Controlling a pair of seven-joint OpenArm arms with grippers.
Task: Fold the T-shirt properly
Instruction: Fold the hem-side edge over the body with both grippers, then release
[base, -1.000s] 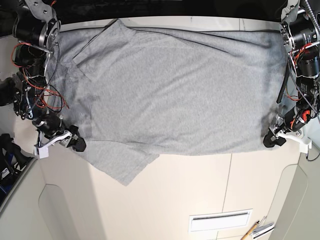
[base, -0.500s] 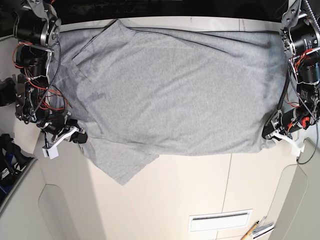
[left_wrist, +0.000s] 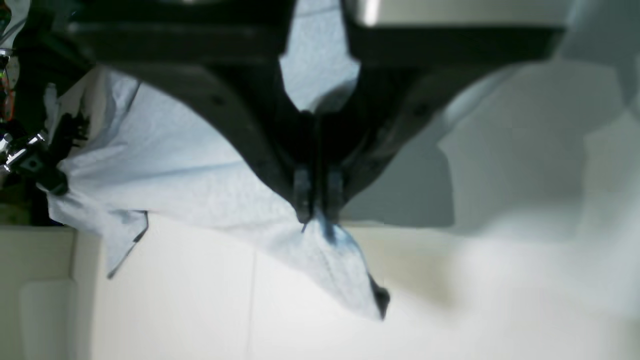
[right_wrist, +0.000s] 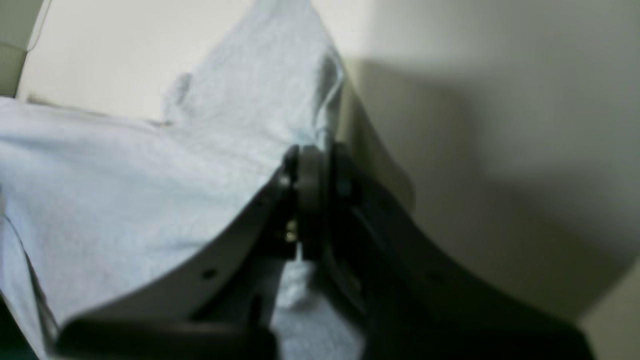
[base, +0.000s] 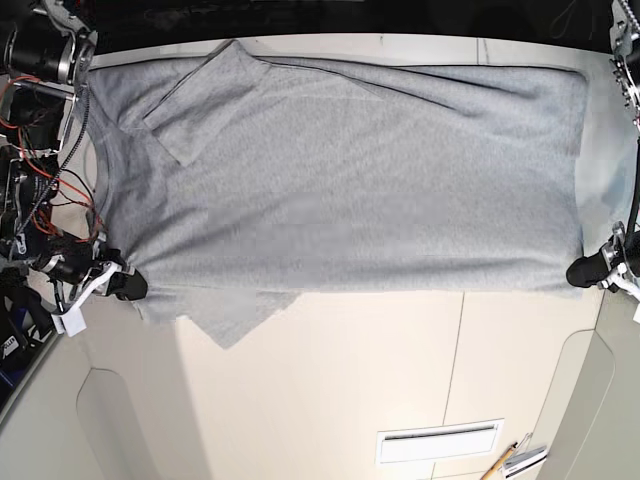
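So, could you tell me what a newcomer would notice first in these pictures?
The grey T-shirt dominates, spread wide across the pale table. At its near corners, the right gripper on the base view's left and the left gripper on its right are each shut on fabric.

We see the T-shirt as plain light heather grey, with no print showing. Our left gripper and right gripper are black. The table is cream, and red wires trail nearby.
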